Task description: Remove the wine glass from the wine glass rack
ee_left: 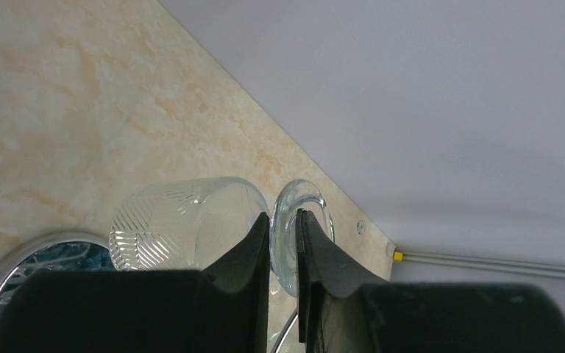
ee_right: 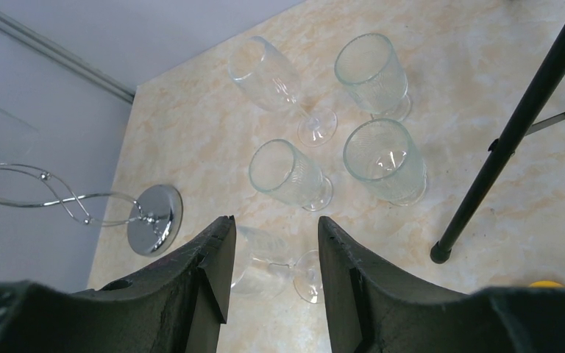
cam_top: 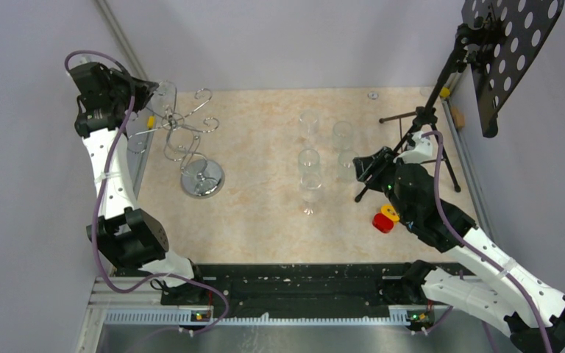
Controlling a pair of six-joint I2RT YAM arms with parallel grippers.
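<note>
In the upper left of the top view, the left gripper (ee_left: 283, 237) is clamping the foot of the wine glass (ee_left: 184, 224) hanging on the wine glass rack (cam_top: 202, 178), so it should be sliding outward along the wire, not jerking upward, while the right gripper (ee_right: 272, 250) is gaping empty.

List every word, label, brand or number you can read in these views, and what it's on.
No readable text in any view.
The wine glass in the left hand, the wine glass rack and the music stand: no lettering visible.
Red and yellow object: too small to tell.
</note>
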